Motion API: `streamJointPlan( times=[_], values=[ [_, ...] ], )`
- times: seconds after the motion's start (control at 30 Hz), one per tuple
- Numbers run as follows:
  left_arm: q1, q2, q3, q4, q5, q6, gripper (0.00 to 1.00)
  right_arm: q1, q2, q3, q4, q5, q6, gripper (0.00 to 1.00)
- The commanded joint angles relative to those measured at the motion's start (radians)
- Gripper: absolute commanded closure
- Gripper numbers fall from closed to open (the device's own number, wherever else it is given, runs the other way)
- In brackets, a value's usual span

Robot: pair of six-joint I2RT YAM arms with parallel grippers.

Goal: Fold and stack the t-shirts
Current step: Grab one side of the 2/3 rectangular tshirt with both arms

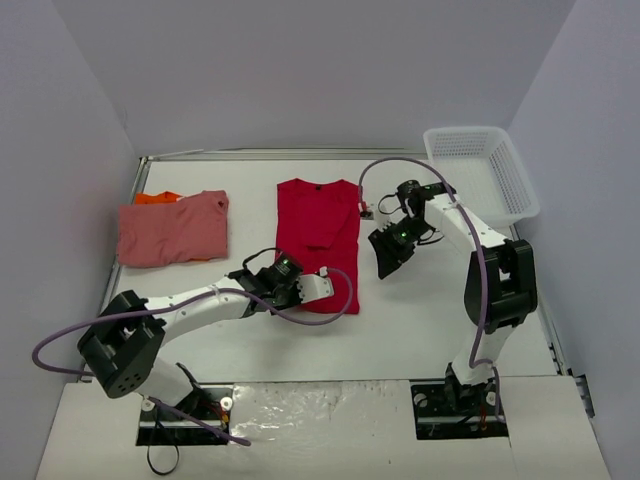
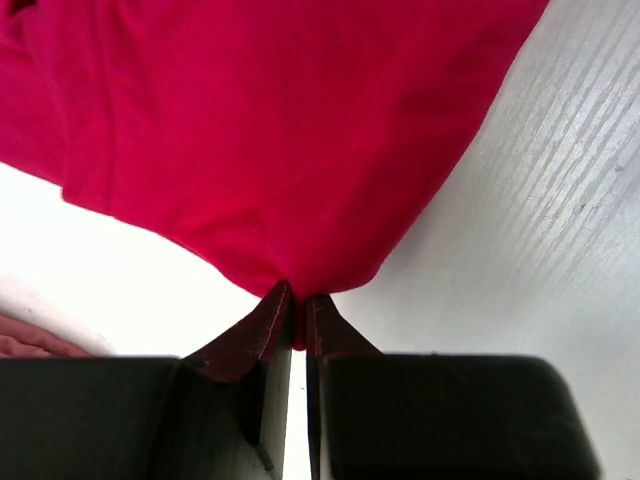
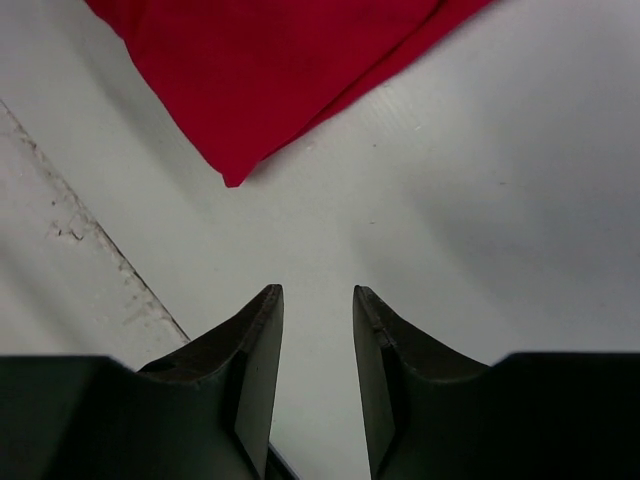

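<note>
A bright red t-shirt (image 1: 317, 235) lies folded lengthwise in the middle of the table. My left gripper (image 1: 325, 290) is at its near hem. In the left wrist view the left gripper (image 2: 297, 300) is shut on a pinch of the red t-shirt (image 2: 280, 130). A salmon pink t-shirt (image 1: 170, 232) lies folded at the left, over an orange t-shirt (image 1: 158, 198) of which only an edge shows. My right gripper (image 1: 384, 268) hangs just right of the red shirt. Seen from the right wrist, the right gripper (image 3: 318, 295) is open over bare table, with a corner of the red t-shirt (image 3: 270, 70) ahead.
A white mesh basket (image 1: 480, 170) stands at the back right corner. Purple cables loop from both arms over the table. The white table (image 1: 420, 320) ends at a raised rim on the left and back.
</note>
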Motion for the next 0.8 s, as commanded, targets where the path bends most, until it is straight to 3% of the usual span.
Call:
streamJointPlan(
  times=[0.0, 0.2, 0.43, 0.67, 0.77],
  values=[
    [0.007, 0.002, 0.034, -0.011, 0.021, -0.029, 0.98, 0.029, 0.036, -0.04, -0.093, -0.068, -0.064, 0.69],
    [0.032, -0.01, 0.0, 0.054, 0.012, -0.064, 0.98, 0.066, 0.053, -0.074, -0.119, -0.154, -0.128, 0.68],
    [0.079, -0.001, 0.018, 0.043, 0.055, -0.099, 0.98, 0.112, 0.055, -0.094, -0.129, -0.24, -0.242, 0.57],
    [0.142, 0.002, 0.034, 0.026, 0.13, -0.13, 0.98, 0.143, -0.009, -0.204, 0.129, -0.17, -0.187, 0.44],
    [0.15, 0.004, 0.044, 0.011, 0.155, -0.136, 0.98, 0.147, -0.039, -0.189, 0.242, -0.109, -0.071, 0.41]
  ],
)
